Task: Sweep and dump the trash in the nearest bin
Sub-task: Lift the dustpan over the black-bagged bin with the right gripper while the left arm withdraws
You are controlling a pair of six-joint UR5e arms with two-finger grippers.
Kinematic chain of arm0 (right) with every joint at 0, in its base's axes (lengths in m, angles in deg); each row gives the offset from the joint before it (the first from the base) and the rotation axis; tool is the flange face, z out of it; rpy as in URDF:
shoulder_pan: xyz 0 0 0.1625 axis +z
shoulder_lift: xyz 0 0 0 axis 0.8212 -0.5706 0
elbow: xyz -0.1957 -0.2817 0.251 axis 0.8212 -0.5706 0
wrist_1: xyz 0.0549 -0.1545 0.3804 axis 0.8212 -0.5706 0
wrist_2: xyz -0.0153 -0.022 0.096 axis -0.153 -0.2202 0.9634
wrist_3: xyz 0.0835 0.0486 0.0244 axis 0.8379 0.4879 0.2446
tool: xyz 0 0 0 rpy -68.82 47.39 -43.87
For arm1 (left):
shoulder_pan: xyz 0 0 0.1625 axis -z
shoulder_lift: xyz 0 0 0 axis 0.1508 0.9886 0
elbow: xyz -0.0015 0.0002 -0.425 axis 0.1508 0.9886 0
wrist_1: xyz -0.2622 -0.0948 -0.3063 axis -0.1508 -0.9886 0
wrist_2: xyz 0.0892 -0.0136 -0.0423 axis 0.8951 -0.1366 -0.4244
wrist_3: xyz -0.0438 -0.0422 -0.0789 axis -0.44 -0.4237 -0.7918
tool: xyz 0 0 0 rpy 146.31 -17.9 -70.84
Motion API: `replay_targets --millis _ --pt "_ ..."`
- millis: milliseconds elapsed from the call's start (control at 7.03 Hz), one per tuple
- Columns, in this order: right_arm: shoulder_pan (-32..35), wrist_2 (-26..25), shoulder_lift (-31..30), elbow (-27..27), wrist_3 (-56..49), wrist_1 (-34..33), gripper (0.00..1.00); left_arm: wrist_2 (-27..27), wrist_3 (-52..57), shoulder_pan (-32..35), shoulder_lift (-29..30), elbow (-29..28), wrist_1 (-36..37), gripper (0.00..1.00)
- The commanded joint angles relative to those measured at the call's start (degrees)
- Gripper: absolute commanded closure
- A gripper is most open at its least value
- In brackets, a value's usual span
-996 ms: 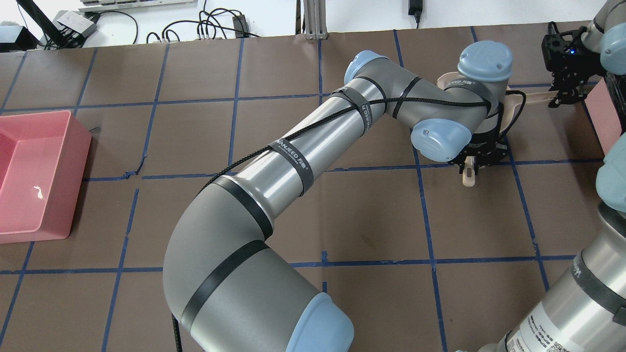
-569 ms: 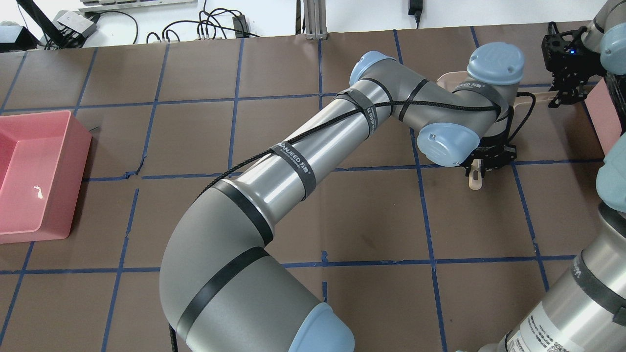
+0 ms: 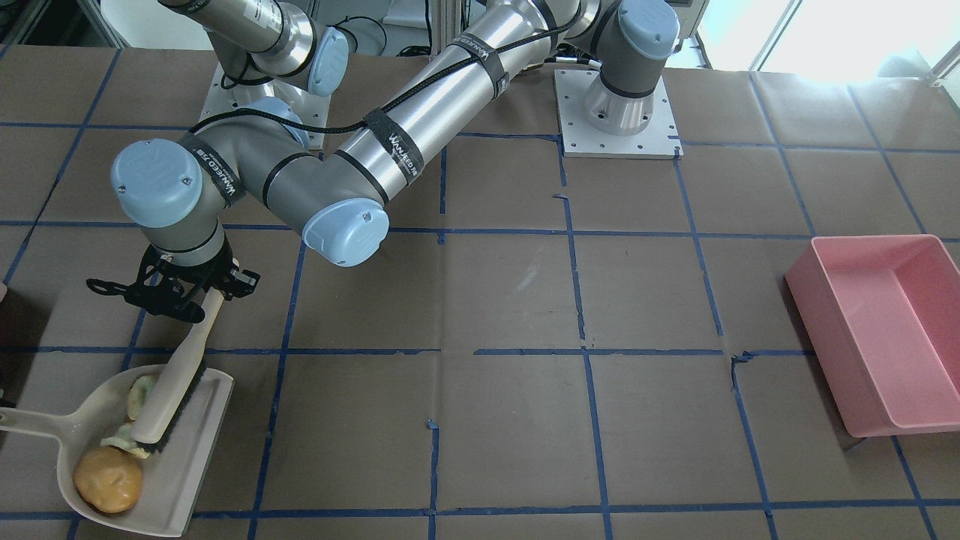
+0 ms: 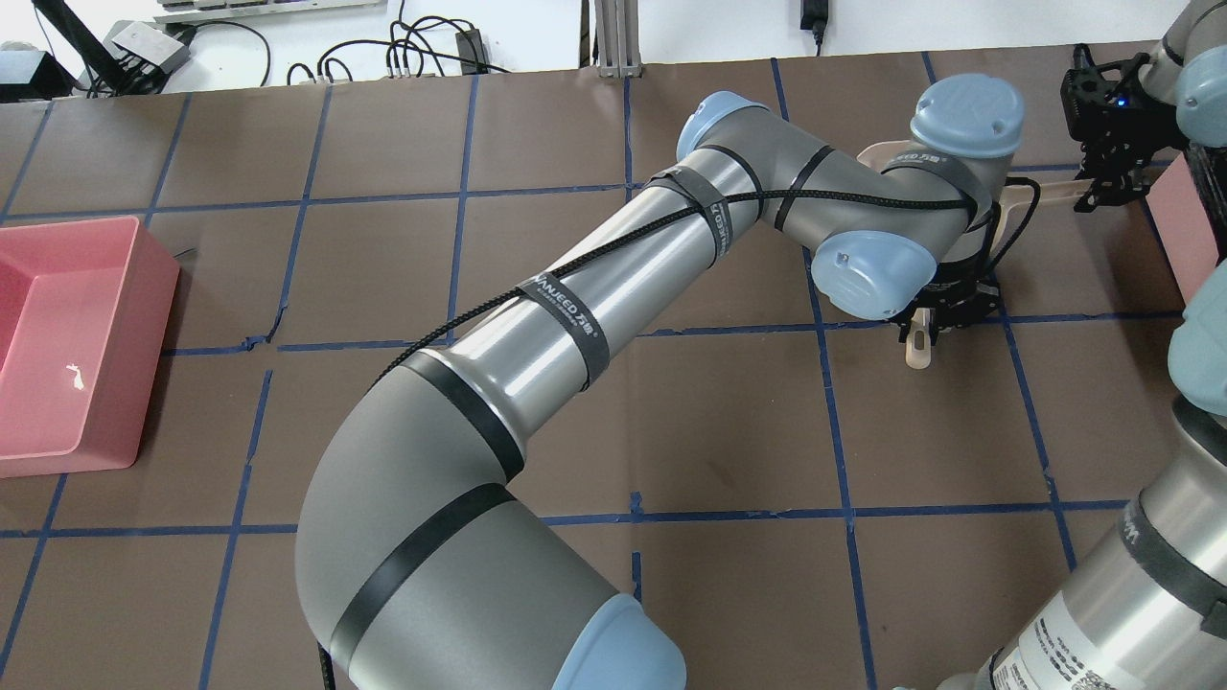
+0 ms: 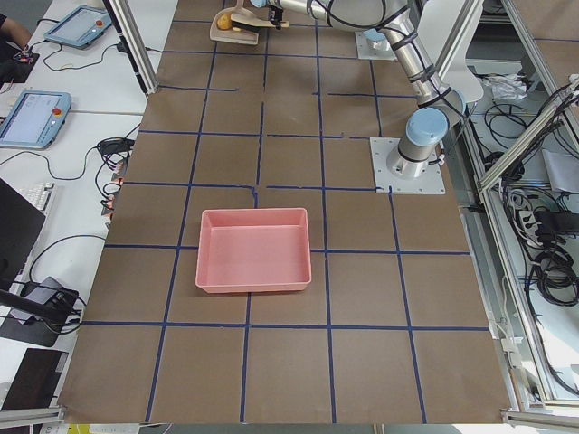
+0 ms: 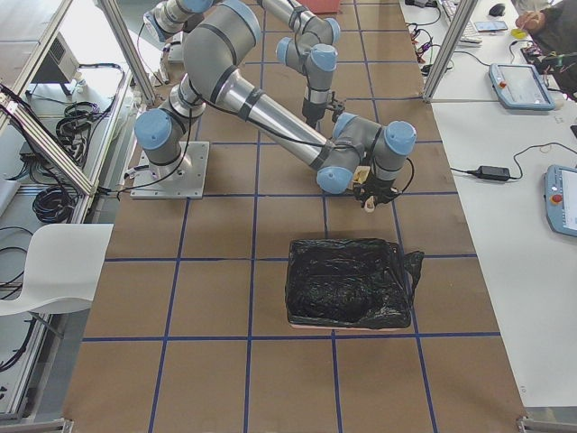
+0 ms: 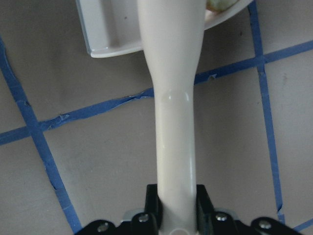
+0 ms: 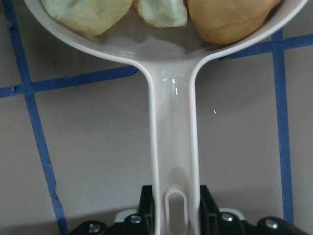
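Observation:
A beige dustpan (image 3: pixel 184 457) lies at the table's far right end and holds the trash. That is a brown potato-like lump (image 3: pixel 107 480) and two pale yellow-green chunks (image 3: pixel 139 395) (image 3: pixel 120 441). All three also show in the right wrist view: the lump (image 8: pixel 230 14) and the chunks (image 8: pixel 88 14) (image 8: pixel 161 12). My left gripper (image 3: pixel 202 300) (image 7: pixel 173 210) is shut on the handle of a beige brush (image 3: pixel 174 390); the brush head rests in the pan beside the chunks. My right gripper (image 4: pixel 1102 192) (image 8: pixel 173 210) is shut on the dustpan handle (image 8: pixel 173 142).
An open pink bin (image 4: pixel 67 345) (image 3: pixel 885 330) stands at the table's left end. A bin lined with a black bag (image 6: pixel 352 284) stands close by the dustpan at the right end. My left arm (image 4: pixel 575 316) stretches across the table's middle.
The left wrist swung a little to the right with the brush and came back. The right gripper and the dustpan handle have not moved.

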Motion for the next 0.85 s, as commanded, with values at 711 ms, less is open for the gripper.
replay_targets --millis 711 --pt "-0.8 4.5 0.1 0.2 0.2 0.4 0.94 3.8 5.7 -9.7 -27.9 39.2 3.6 1.00"
